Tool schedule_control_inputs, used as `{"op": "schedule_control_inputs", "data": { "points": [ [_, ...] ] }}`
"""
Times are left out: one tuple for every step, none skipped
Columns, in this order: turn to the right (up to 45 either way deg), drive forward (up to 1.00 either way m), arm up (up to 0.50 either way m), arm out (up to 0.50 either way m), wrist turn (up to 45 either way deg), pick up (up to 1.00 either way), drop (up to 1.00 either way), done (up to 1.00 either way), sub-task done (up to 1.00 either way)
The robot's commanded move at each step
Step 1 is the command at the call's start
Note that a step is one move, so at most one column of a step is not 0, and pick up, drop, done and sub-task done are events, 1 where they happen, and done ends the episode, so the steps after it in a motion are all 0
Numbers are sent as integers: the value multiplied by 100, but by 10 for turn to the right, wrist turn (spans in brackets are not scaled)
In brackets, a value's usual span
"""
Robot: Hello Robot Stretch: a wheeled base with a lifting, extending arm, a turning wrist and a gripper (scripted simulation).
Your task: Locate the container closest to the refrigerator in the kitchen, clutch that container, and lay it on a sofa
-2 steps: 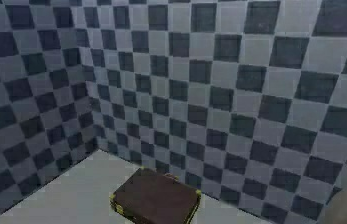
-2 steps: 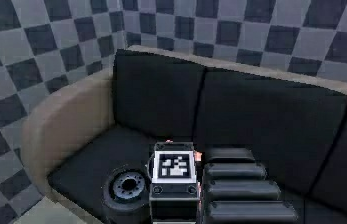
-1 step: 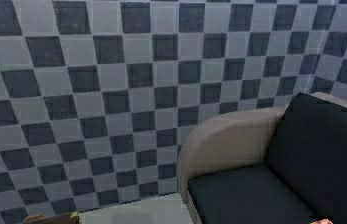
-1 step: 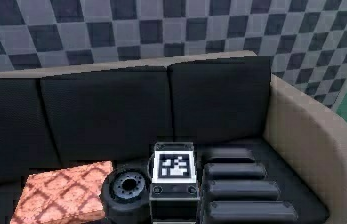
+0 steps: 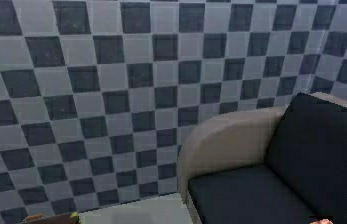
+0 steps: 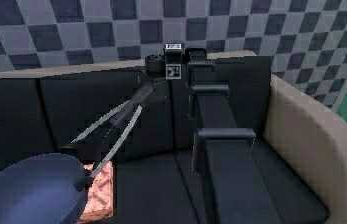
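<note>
Where the forward view's left lies, wall (image 5: 81, 90): checks of dark and paler blue, running behind all else.
tabletop (image 5: 131, 212): pale flat slab at the forward view's bottom edge, just left of the sofa.
sofa (image 5: 321, 140): at the forward view's right; beige rounded end, dark cushions.
container (image 6: 31, 190): rounded dark-blue form at the arm side view's bottom left, in front of the sofa's dark cushions (image 6: 31, 110); I cannot tell whether it rests on them or hangs above them.
pink patch (image 6: 103, 192): chequered, just right of the container and meeting its edge; I cannot tell what it is.
hand (image 6: 83, 160): dark body up near the squares, two thin fingers slanting down and left, tips at the container's upper right edge.
hand's state: I cannot tell whether it is released or clenched, nor whether it grasps the container.
arm (image 6: 221, 150): dark square bar rising from the bottom edge, just right of the middle, across the cushions.
squares (image 6: 173, 50): two, white with black marks, at the arm's far end, by the sofa's top edge.
armrest (image 6: 306, 140): beige, at the arm side view's right, checked wall above it.
</note>
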Motion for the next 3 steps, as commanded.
{"op": "schedule_control_inputs", "data": {
  "points": [
    [0,0,0,0,450,0,0,0,0],
    [0,0,0,0,450,0,0,0,0],
    [0,0,0,0,30,0,0,0,0]
  ]
}}
